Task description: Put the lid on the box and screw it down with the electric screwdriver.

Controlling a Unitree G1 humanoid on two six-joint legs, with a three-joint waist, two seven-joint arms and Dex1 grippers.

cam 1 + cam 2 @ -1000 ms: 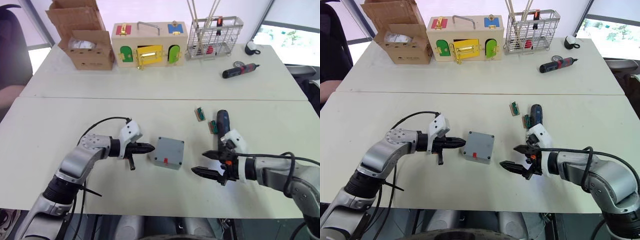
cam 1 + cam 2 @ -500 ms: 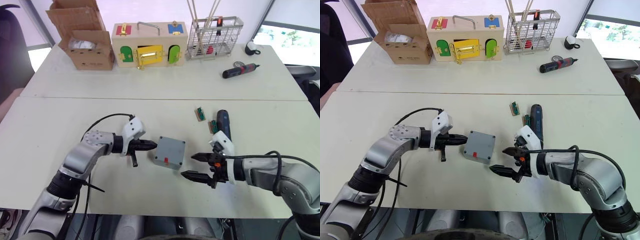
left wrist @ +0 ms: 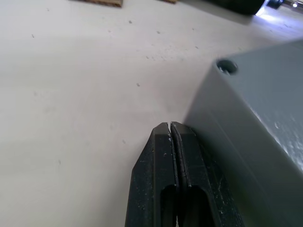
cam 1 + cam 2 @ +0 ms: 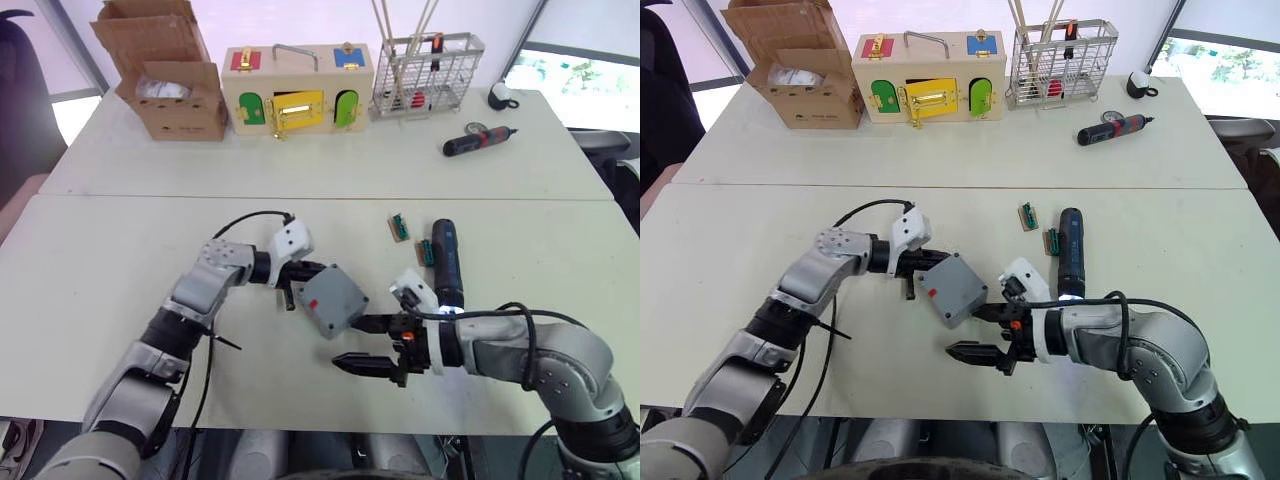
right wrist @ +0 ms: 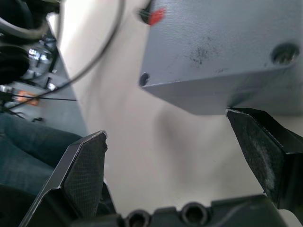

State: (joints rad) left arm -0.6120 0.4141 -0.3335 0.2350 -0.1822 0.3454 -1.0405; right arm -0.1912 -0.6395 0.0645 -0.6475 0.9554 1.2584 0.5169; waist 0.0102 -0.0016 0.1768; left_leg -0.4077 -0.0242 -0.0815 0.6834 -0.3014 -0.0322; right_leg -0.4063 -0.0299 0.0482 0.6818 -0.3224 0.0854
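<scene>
the left end effector (image 4: pixel 312 272), its fingers clenched together, presses against the side of the box (image 4: pixel 333 301), which sits on the table (image 4: pixel 110 260) turned corner-on, one corner aimed at the robot. the right end effector (image 4: pixel 366 343) is spread wide, its upper finger touching the box's near corner. the electric screwdriver (image 4: pixel 446 263) lies just right of the box, long axis running away from the robot. since a second ago the box has rotated, the left end effector has pushed inward, and the right one has moved left toward the box.
</scene>
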